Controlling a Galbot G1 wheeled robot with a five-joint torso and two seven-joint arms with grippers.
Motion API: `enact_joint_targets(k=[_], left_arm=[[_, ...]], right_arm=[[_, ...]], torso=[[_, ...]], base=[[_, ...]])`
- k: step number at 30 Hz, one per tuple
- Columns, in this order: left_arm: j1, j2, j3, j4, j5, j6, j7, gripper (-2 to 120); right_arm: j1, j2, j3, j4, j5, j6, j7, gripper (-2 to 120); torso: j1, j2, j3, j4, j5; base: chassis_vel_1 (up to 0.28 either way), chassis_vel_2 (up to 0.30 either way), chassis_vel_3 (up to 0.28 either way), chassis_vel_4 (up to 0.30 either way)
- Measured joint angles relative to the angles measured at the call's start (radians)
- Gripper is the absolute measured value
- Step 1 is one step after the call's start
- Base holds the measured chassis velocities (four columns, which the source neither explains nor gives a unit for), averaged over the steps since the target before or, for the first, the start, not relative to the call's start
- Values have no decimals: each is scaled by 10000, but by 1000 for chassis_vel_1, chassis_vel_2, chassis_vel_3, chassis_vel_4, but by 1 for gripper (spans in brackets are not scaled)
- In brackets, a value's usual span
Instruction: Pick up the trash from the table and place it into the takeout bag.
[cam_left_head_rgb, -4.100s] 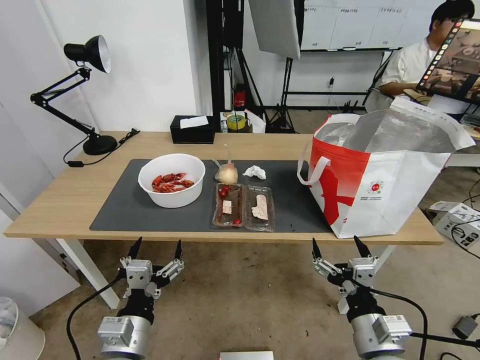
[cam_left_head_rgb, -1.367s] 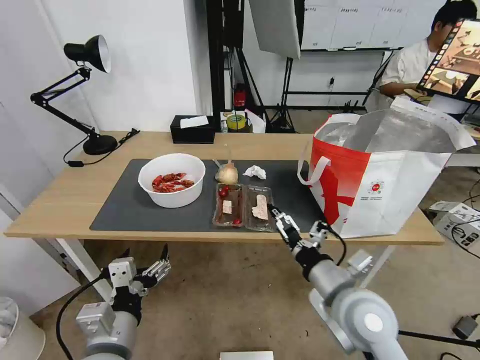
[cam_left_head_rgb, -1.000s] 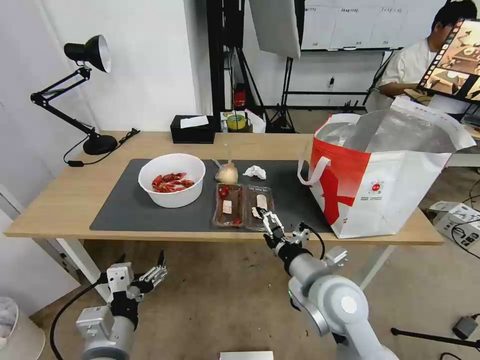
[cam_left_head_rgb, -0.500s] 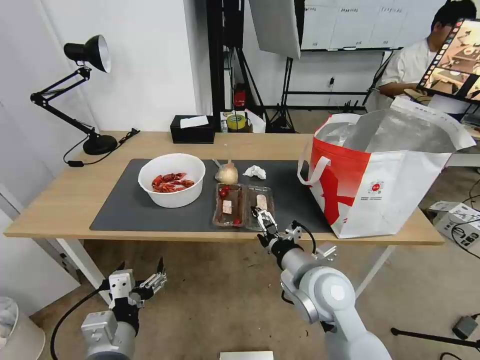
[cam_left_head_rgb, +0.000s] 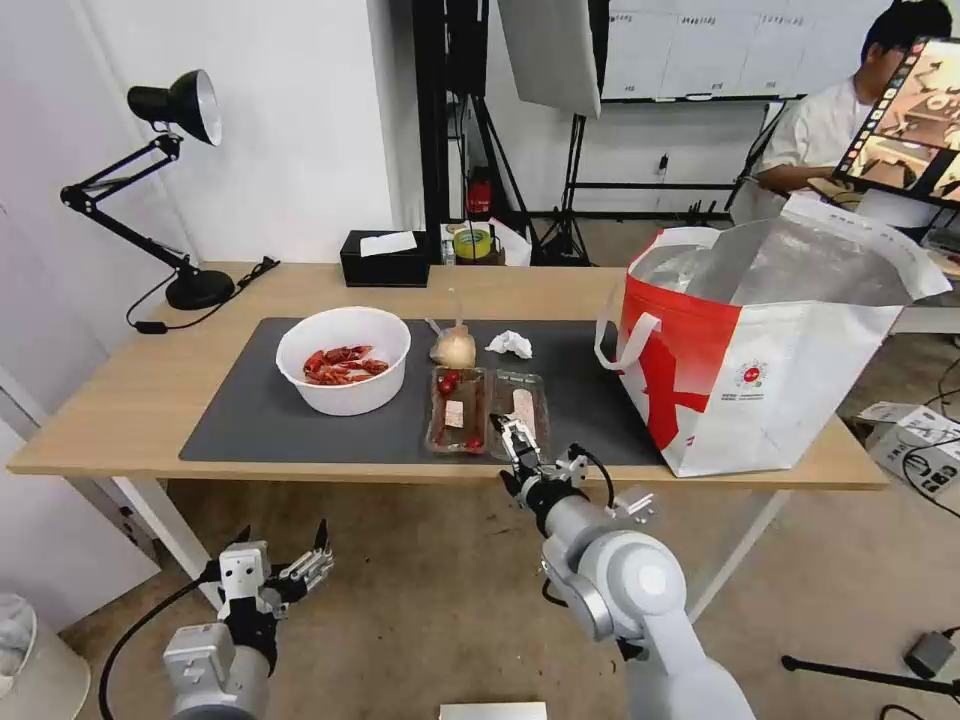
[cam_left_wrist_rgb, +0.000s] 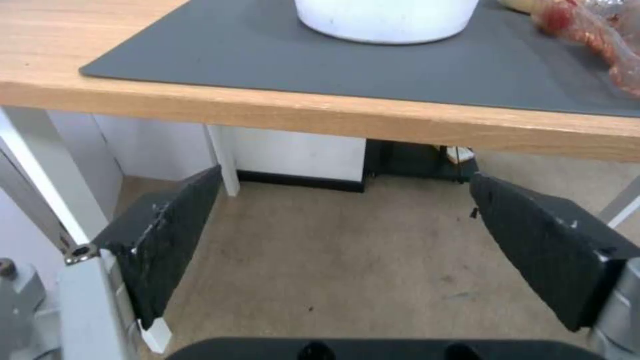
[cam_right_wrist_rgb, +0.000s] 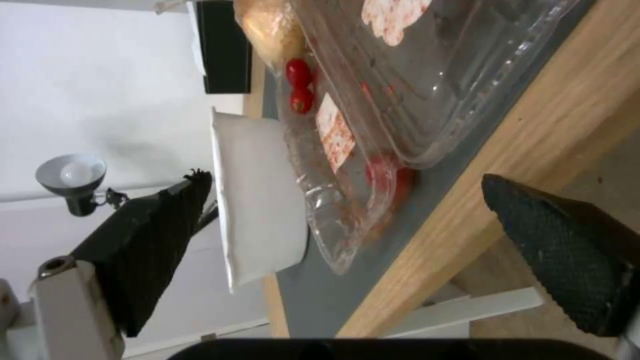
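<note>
Right claw (cam_left_head_rgb: 510, 432) spread wide, turned on its side at the desk's (cam_left_head_rgb: 120, 400) near edge so my fingers can straddle the clear tray's (cam_left_head_rgb: 488, 412) rim on the grey mat (cam_left_head_rgb: 250, 420), while my left claw (cam_left_head_rgb: 280, 560), also wide, hangs at about desk level.

No text, number or brand name was legible in any view. The large red-and-white takeout bag with silver foil lining (cam_left_head_rgb: 770, 370) bore a small round red logo (cam_left_head_rgb: 751, 374) above faint lines of print too small to read.
</note>
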Motion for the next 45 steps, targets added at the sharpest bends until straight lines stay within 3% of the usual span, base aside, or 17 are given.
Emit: enact_joint_targets(k=[45], left_arm=[[150,-45,-30,-33,25,-209,59,100]], right_arm=[[482,471,84,-752,-258,-36,-163,100]], torso=[[0,1,-1,1,1]], base=[[0,0,0,0]])
